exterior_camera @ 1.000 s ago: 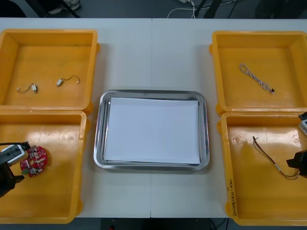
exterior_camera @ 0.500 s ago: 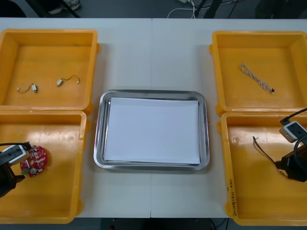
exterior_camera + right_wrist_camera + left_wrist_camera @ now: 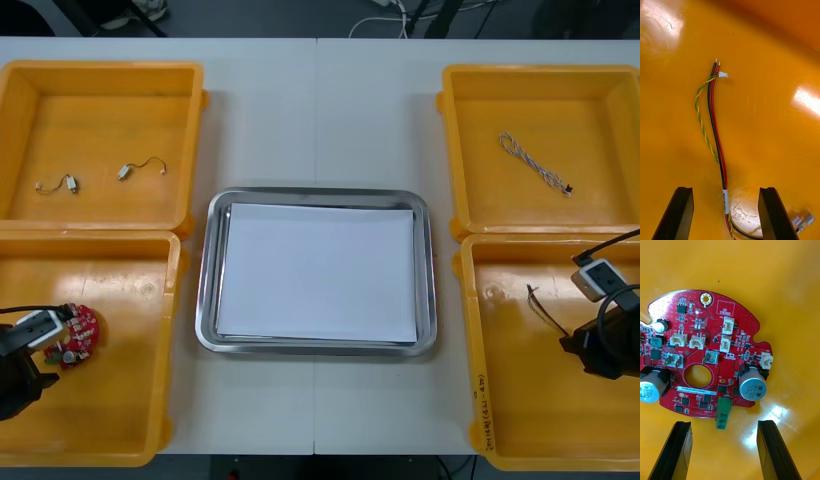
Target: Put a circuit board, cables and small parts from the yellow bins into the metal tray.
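Two black arms, each with a pale box

The left arm and right arm are dark, rounded bulks, each carrying a small white-grey box trailing a thin black cable. The fingers are flat matte-black slabs with squared tips.

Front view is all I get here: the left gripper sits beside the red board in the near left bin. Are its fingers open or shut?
Observer: Open. The left gripper has its fingers apart, and the circuit board lies flat with its green connector reaching between the fingertips.
Operator: And the right one, over the cable?
Observer: The right gripper is open too; the cable runs between its fingers.
Operator: What is that cable made of?
Observer: A black and a red wire side by side, plus a twisted yellow-green pair ending in a white plug.
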Motion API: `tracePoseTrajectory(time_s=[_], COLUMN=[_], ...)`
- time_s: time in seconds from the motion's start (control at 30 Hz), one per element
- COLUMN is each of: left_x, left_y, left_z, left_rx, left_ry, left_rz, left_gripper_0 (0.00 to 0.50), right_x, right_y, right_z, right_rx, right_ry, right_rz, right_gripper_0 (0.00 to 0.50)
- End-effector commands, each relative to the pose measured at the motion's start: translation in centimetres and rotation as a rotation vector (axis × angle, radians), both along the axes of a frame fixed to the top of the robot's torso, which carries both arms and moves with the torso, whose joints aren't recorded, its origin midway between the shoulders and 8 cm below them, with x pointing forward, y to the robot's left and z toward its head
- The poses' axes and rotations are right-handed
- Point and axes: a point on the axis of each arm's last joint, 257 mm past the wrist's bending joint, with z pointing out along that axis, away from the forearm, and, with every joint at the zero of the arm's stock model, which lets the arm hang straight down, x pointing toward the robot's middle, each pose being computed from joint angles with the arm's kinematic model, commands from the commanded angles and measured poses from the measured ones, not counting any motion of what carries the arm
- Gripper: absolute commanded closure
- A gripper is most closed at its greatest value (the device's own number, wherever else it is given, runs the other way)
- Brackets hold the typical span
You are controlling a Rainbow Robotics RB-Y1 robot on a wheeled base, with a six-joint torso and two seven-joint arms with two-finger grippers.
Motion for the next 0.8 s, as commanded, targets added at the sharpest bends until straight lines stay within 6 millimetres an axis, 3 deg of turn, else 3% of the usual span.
tracePoseTrajectory(time_s=[0.03,0.8], left_x=[1.2,2.6], left_y=[1.1,-0.4], left_z=[0.4,1.2], left_rx=[0.056,0.018], left_ry=[-0.017,-0.042], left_rz=[-0.053,-0.079], left_gripper_0=[0.0,0.0], right_x=[-0.2,-1.2], right_y=[-1.2,-2.2], right_z=[-0.7,-2.3], right_rx=[-0.054,-0.063], right_ry=[0.004,0.014], right_rz=[0.032,0.022], right_gripper_0=[0.0,0.0])
